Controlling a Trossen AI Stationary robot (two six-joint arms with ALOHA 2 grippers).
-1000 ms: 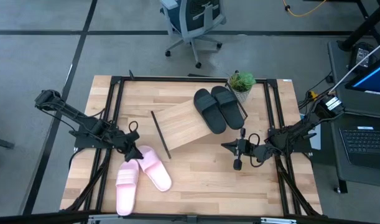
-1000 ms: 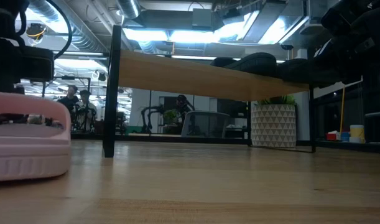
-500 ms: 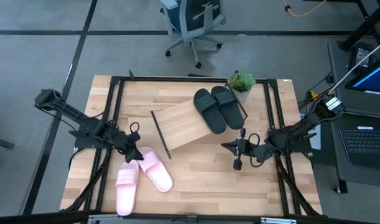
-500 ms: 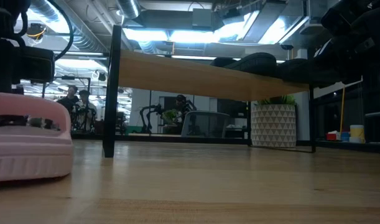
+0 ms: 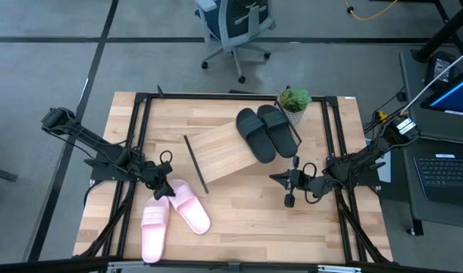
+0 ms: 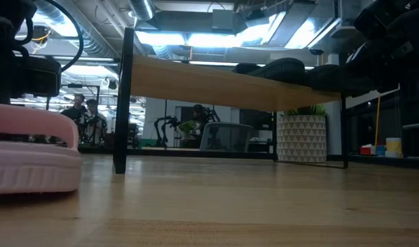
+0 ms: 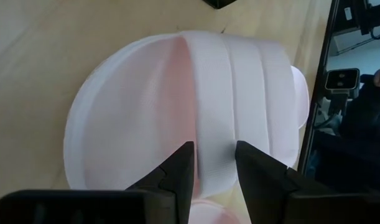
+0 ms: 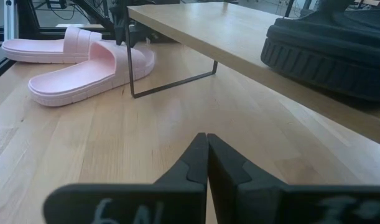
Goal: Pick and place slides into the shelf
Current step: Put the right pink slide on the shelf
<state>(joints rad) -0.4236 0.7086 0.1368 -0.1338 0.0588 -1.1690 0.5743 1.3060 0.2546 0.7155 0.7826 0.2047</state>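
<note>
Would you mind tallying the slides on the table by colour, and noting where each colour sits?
Black slides: 2, one beside the other, both on the shelf.
Pink slides: 2, both on the tabletop; one lies by the left gripper, the other beside it.
Total: 4 slides.

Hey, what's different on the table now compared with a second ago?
Very little. The left gripper, part open at the strap of one pink slide, has nudged that slide slightly toward the shelf; in the low view its near edge sits a bit farther right. The other pink slide, black slides and shut right gripper stayed put.
</note>
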